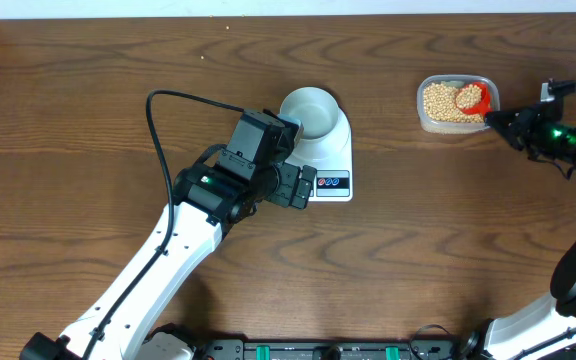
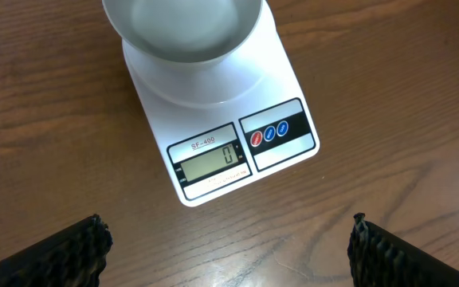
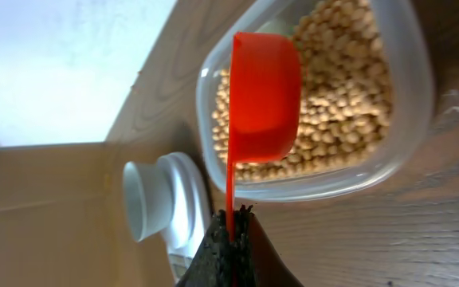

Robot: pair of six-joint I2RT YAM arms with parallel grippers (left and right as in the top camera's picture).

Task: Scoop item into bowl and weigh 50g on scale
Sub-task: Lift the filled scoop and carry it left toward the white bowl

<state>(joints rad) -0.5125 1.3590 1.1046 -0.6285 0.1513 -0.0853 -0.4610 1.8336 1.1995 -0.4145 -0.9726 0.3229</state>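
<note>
left hand (image 1: 306, 186) hovers over the desk (image 2: 389, 96) at the display end of the scale (image 2: 213, 127), fingers spread wide and gripping nothing; the scale's display reads 0 and the pale bowl (image 2: 182, 28) sits on its round platform. over on the right, well apart from the scale, right hand (image 3: 231, 231) is clenched on the thin handle of the red scoop (image 3: 263, 88), whose cup is up above the clear tub (image 3: 411, 119), over the heap of tan beans (image 3: 349, 96) lying in that tub
</note>
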